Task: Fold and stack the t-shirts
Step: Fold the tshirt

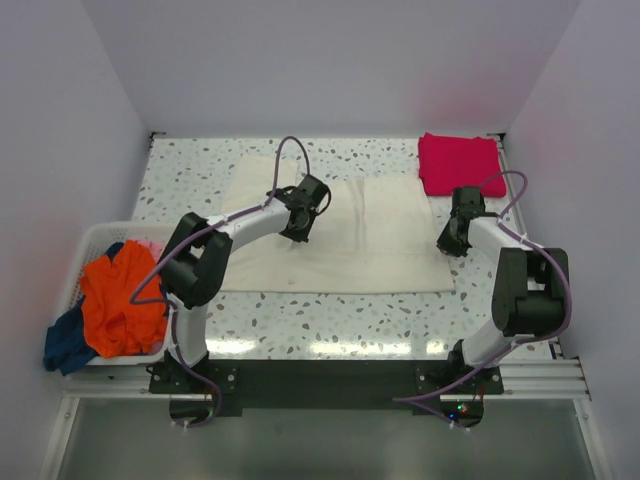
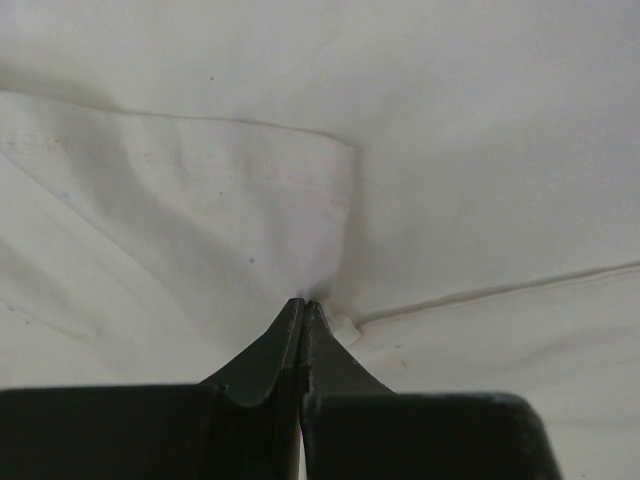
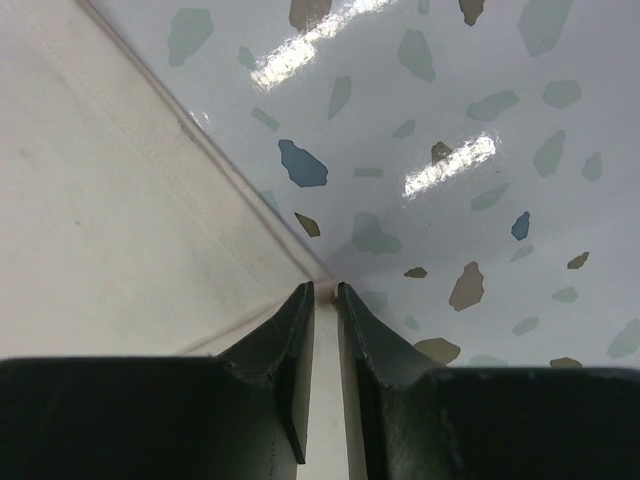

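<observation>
Cream cloth spreads under both arms: the cream t-shirt (image 1: 380, 235) lies flat on the speckled surface (image 1: 190, 175). The left end effector (image 2: 303, 302) is fully closed, its tips pinching a pucker of that shirt just beside a folded hem. The right end effector (image 3: 325, 288) stands a narrow slit apart, with the shirt's corner right at its tips, cloth to its left and bare surface to its right. Beyond it lies a folded magenta t-shirt (image 1: 458, 163).
</observation>
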Controlling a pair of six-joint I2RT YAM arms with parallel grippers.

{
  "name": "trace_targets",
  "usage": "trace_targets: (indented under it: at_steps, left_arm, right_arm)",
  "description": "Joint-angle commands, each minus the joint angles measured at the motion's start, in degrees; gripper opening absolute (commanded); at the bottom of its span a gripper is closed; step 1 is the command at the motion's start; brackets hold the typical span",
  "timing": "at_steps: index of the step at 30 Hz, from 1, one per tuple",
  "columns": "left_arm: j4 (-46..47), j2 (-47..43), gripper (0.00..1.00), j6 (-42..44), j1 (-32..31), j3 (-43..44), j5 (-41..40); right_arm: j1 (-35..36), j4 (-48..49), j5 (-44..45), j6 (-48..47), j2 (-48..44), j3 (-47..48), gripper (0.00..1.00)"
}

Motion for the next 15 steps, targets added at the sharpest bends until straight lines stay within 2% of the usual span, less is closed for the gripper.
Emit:
trace_targets:
  at_steps: [1,9,15]
  left_arm:
    - [1.3,-3.5,0.0,0.2,-0.1,-0.1,-0.5]
    - [0.9,-3.9,0.0,0.0,0.0,-0.2,-0.9]
    - [0.5,-5.0,0.0,-0.1,-0.1,-0.3,-2.3]
  right_arm:
    - [-0.1,1.7,-0.1,0.8,0.1,1.9,0.19]
    - [-0.2,2.0,-0.7,0.4,-0.3,1.2,0.01]
    - [-0.2,0.9,-0.5,0.0,-2.0,2.1,0.0]
